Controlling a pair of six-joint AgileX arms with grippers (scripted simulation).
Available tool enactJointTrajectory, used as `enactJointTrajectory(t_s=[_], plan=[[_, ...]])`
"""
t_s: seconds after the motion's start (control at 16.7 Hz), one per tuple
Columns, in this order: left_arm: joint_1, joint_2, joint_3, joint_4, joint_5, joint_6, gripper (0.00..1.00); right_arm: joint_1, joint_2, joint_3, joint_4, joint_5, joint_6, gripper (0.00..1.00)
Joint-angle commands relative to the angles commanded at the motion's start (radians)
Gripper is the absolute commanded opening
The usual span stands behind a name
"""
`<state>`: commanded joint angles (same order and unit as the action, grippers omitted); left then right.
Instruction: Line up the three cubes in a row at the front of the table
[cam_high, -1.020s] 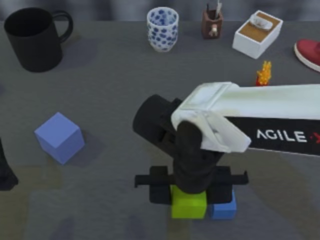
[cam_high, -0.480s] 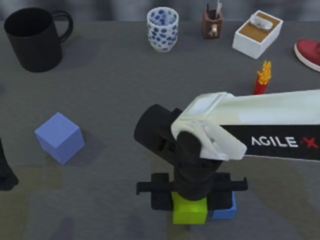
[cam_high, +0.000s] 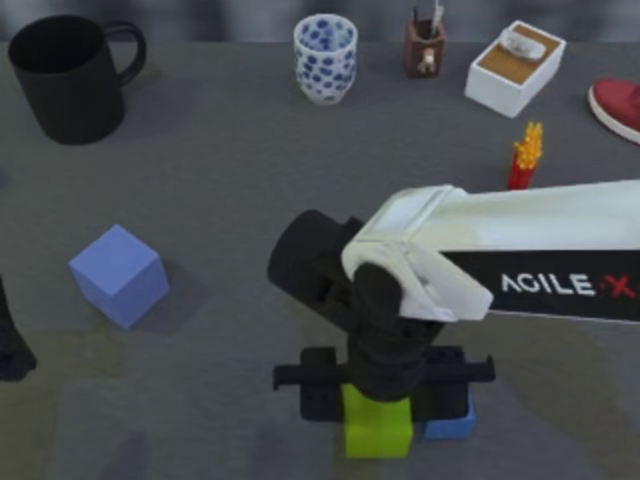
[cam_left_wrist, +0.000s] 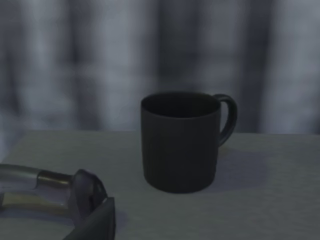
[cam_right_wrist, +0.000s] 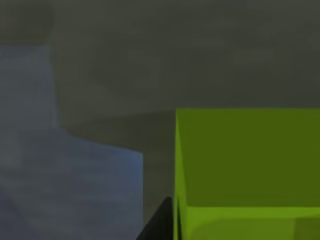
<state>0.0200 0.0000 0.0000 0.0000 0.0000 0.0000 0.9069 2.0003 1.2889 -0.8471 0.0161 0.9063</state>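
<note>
The lime-green cube (cam_high: 378, 428) is at the table's (cam_high: 220, 200) front centre, right beside the small bright blue cube (cam_high: 452, 426) on its right. My right gripper (cam_high: 380, 398) reaches straight down over the green cube, shut on it with a dark finger on each side. The right wrist view has the green cube (cam_right_wrist: 250, 170) close up, one finger (cam_right_wrist: 161, 225) against its side, and the blue cube (cam_right_wrist: 65, 185) beyond. The large periwinkle cube (cam_high: 118, 275) sits alone at mid-left. My left gripper (cam_high: 10, 350) is parked at the left edge.
Along the back edge stand a black mug (cam_high: 68, 78), a blue-patterned cup (cam_high: 325, 57), a small brown holder (cam_high: 425, 45) and a white box with a brown top (cam_high: 515, 68). A red shoe (cam_high: 618, 105) and an orange-red figure (cam_high: 524, 155) are at the right.
The right gripper has shifted a little toward the front edge with the green cube between its fingers. The periwinkle cube and the left arm have not moved.
</note>
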Motion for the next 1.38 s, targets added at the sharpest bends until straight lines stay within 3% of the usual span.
enactJointTrajectory(t_s=[0.12, 0.18, 0.72, 1.14, 1.38], plan=[[0.000, 0.000, 0.000, 0.000, 0.000, 0.000, 1.00, 0.000, 0.000, 0.000, 0.000, 0.000, 0.000, 0.98], [0.000, 0.000, 0.000, 0.000, 0.000, 0.000, 1.00, 0.000, 0.000, 0.000, 0.000, 0.000, 0.000, 1.00], [0.000, 0.000, 0.000, 0.000, 0.000, 0.000, 1.00, -0.001, -0.001, 0.003, -0.004, 0.000, 0.001, 1.00], [0.000, 0.000, 0.000, 0.000, 0.000, 0.000, 1.00, 0.008, -0.078, 0.144, -0.229, 0.000, 0.003, 1.00], [0.000, 0.000, 0.000, 0.000, 0.000, 0.000, 1.00, 0.010, -0.093, 0.164, -0.256, -0.001, 0.000, 1.00]])
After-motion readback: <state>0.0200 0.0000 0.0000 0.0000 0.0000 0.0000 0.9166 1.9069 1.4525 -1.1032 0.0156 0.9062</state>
